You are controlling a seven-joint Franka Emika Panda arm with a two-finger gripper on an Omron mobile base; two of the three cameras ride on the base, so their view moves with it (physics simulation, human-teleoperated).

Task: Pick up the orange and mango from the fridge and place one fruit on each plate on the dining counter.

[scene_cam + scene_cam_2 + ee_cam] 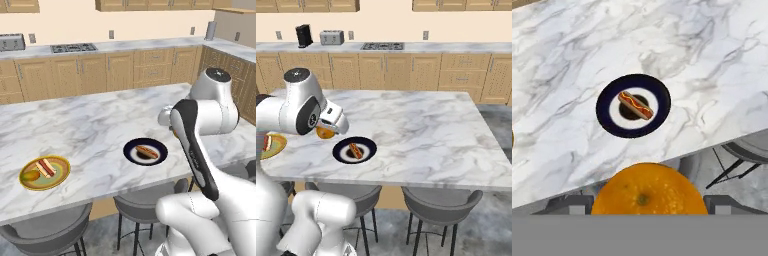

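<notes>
At lower left of the left base view the mango [31, 175] lies on the yellow plate [61, 179], while the hand [647, 210], closed on the orange [648, 192], hovers short of the dark plate [609, 117] on the tabletop [90, 120].

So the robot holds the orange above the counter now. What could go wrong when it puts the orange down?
1. The dark blue plate already carries a hot dog in its middle, so the orange has only the rim area to rest on and may roll off onto the dining counter.
2. The plate lies near the counter's front edge, above the stools; a rolling orange could fall to the floor.
3. The gripper may bump the hot dog when lowering.
</notes>
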